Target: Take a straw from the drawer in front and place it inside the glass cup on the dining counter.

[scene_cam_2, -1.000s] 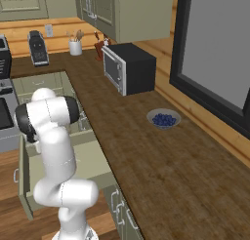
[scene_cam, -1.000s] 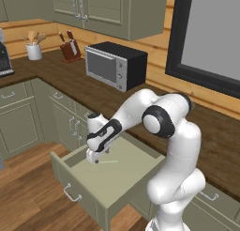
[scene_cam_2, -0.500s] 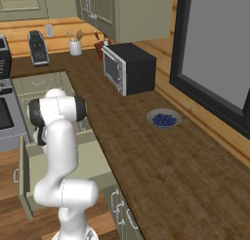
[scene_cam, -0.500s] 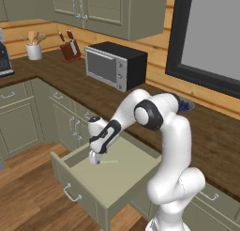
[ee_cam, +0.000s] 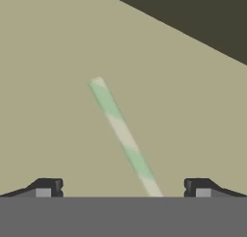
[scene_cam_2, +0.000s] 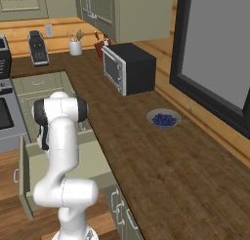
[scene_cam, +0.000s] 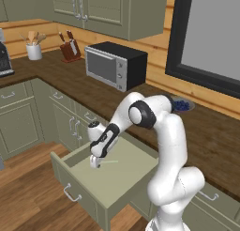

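Hand (scene_cam: 95, 165) lowered into drawer (scene_cam: 123, 171); hand view reveals green-banded straw (ee_cam: 124, 136).

Since a second ago the arm has barely changed: its elbow has shifted only slightly. The end effector (scene_cam: 95, 163) has come down inside the open drawer (scene_cam: 123, 174), lower and nearer the floor of it than before, jaws spread wide. It now hangs just above the straw (ee_cam: 123, 135), which lies flat between the fingertips (ee_cam: 46, 187).
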